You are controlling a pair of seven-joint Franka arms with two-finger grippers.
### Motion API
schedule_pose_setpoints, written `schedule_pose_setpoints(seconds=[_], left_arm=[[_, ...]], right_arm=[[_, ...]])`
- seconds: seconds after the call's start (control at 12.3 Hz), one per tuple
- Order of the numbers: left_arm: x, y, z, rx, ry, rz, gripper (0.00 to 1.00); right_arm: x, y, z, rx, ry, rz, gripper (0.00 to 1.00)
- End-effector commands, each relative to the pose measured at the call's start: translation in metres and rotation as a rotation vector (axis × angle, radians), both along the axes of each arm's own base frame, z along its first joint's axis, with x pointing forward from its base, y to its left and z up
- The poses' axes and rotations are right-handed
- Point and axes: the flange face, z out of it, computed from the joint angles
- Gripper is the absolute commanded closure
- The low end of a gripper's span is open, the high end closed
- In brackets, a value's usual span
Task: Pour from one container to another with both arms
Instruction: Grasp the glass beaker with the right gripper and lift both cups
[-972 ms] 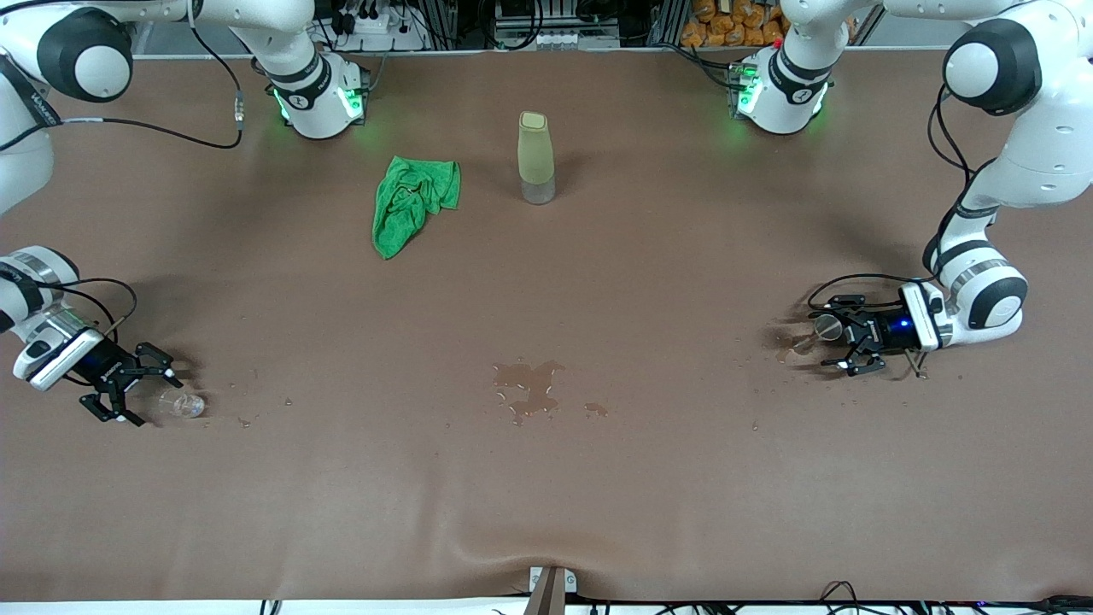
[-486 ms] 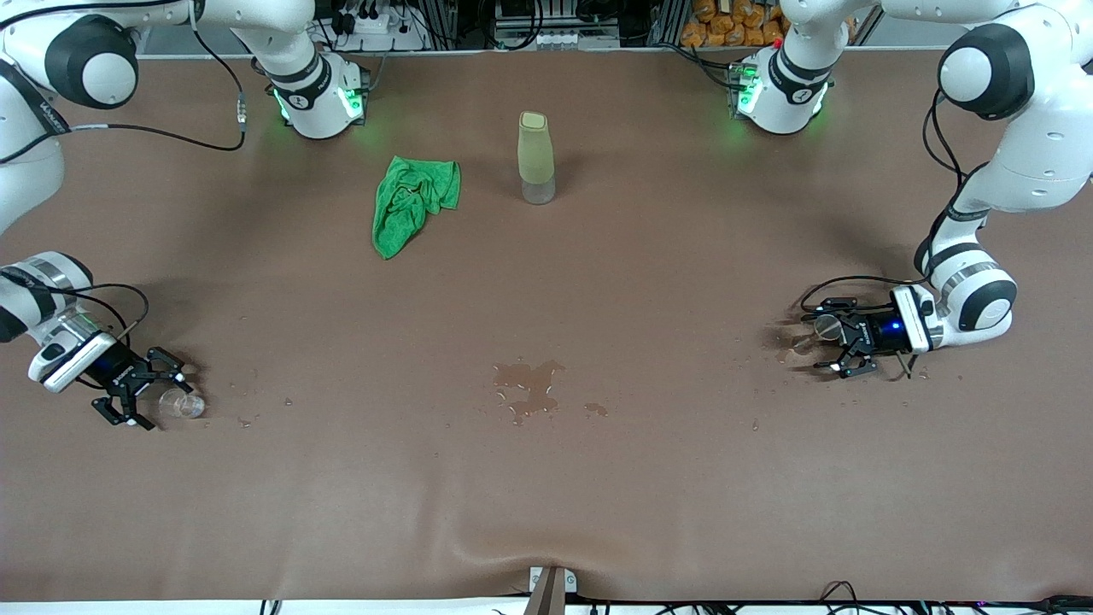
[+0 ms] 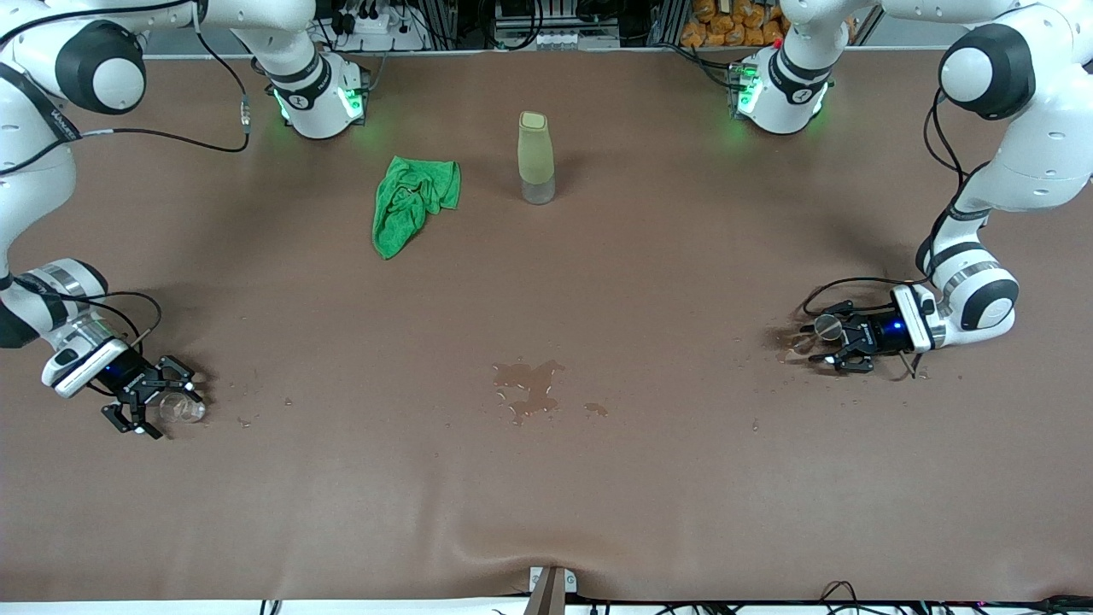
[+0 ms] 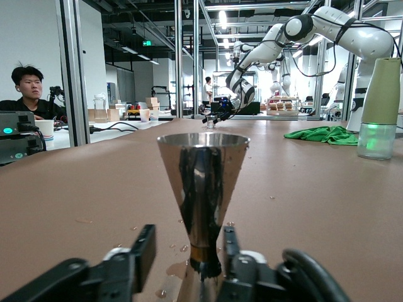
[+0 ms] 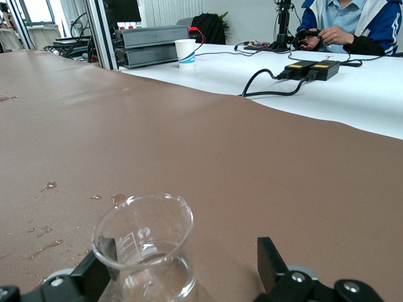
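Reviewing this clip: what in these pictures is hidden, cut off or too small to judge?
- Jigger: its lower cone is cut off by the bottom edge of the left wrist view, but it shows in the front view.
- Contact between the left tool's fingers and the jigger's waist: not clear in either view.
- Glass cup: its base is cut off in the right wrist view, and it is too small in the front view to judge its fill.
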Motion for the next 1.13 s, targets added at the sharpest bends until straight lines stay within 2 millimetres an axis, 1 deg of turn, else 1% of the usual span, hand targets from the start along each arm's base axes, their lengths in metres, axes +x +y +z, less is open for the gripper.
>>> schedule_pose_setpoints(seconds=[0.0,0.08,0.16,0.24,0.32,0.41,0.65,0.89,1.05], left_arm=[[0.001,0.002,0.0,0.009,-0.021,0.012,0.63],[0.001,0.001,0.0,0.006,-0.018,0.012,0.69],[0.001,0.0,0.001,0.006,-0.014,0.011,0.71],[0.001,0.0,0.001,0.007,-0.012,0.01,0.79],[0.002,0.0,0.002,0.008,-0.012,0.013,0.93],[0.003,0.001,0.003,0.01,-0.009,0.014,1.0],[0.011,-0.005,0.011,0.01,0.01,0.01,1.0],[0.021,-0.006,0.032,0.013,0.063,0.014,1.0],[0.028,-0.006,0.048,0.015,0.086,0.015,1.0]], right_arm=[[0.002,0.003,-0.01,0.003,-0.04,-0.013,0.0],[0.005,0.008,-0.01,0.009,-0.076,-0.027,0.0],[0.006,0.009,-0.011,0.006,-0.1,-0.033,0.0],[0.007,0.01,-0.01,0.021,-0.112,-0.036,0.0],[0.009,0.012,-0.01,0.036,-0.122,-0.037,0.0],[0.009,0.014,-0.011,0.048,-0.127,-0.04,0.0],[0.006,0.015,-0.018,0.052,-0.119,-0.041,0.0],[0.003,0.017,-0.033,0.053,-0.127,-0.055,0.0],[0.003,0.018,-0.034,0.055,-0.132,-0.06,0.0]])
